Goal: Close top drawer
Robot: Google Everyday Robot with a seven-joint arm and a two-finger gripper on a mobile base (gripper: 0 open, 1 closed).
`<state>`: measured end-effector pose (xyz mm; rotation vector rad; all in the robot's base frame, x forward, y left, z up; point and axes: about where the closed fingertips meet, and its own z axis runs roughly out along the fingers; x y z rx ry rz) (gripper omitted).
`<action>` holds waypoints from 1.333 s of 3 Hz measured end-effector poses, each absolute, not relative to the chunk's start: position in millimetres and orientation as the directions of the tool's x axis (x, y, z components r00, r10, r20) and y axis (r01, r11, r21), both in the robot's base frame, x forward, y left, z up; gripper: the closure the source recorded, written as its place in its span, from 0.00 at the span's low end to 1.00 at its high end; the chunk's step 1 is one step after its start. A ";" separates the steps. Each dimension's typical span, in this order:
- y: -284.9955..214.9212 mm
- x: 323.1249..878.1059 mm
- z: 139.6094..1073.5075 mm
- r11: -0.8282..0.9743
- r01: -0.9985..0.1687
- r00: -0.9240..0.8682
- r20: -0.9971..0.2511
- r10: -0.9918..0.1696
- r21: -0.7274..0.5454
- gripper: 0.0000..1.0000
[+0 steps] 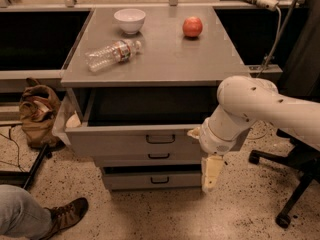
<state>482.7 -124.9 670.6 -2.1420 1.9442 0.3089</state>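
The top drawer (125, 143) is a wide grey tray with a flat front panel and a small dark loop handle (160, 139). It sticks out a short way from the grey cabinet (155, 59), with a dark gap above its front. My gripper (211, 173) hangs downward in front of the cabinet's lower right side, below the drawer front's right end. My white arm (240, 111) covers the right end of the drawer front and seems pressed against it.
On the cabinet top lie a white bowl (129, 20), a red apple (192, 27) and a plastic bottle (112, 54). Two shorter drawers (159, 156) sit below. A brown bag (37, 115) and a person's leg (30, 216) are left; a chair base (290, 204) is right.
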 end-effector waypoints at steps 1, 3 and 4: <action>-136.3 511.1 668.3 -0.048 -0.997 0.065 -0.333 -0.941 -0.061 0.00; -152.4 591.0 676.4 0.039 -0.991 0.012 -0.371 -0.928 -0.129 0.00; -152.5 595.1 679.7 0.042 -0.990 0.013 -0.374 -0.928 -0.137 0.00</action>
